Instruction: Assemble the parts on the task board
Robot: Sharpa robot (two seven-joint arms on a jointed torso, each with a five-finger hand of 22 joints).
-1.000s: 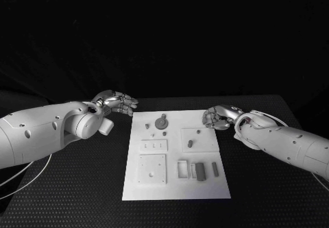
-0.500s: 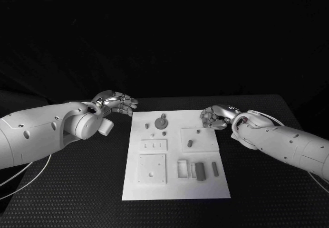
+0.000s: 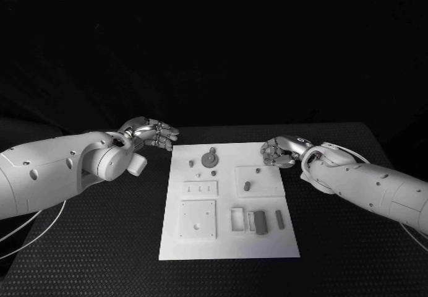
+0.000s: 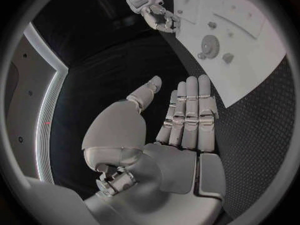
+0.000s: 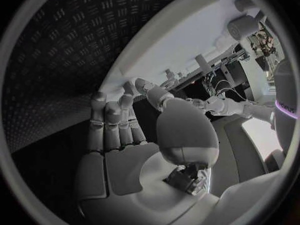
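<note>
Head view: While both hands hang empty, the risk lies at the far end of the task board (image 3: pixel 227 204). The right hand (image 3: pixel 280 153) hovers over the board's far right corner with fingers curled in on nothing; a small dark part (image 3: pixel 256 171) lies just beneath and nearer the robot than its fingertips, and a careless descent could knock it aside before any grip forms. The left hand (image 3: pixel 151 134) floats just off the board's far left corner, fingers apart and lightly bent, holding nothing; the gear-shaped part (image 3: pixel 209 160) sits a little inboard of it.

Left wrist view: The left hand (image 4: pixel 181 120) shows its fingers straight and side by side, thumb apart, nothing in the palm. The gear-shaped part (image 4: pixel 209 46) and small pegs (image 4: pixel 227 58) lie beyond its fingertips on the task board (image 4: pixel 250 75). Reaching flat like this would likely push a peg rather than pinch it.

Right wrist view: The right hand (image 5: pixel 134 130) has fingers bent forward, thumb raised, empty. The task board (image 5: pixel 175 45) lies past the fingertips; upright parts (image 5: pixel 201 62) stand near its edge, where a brushing finger could tip them.
</note>
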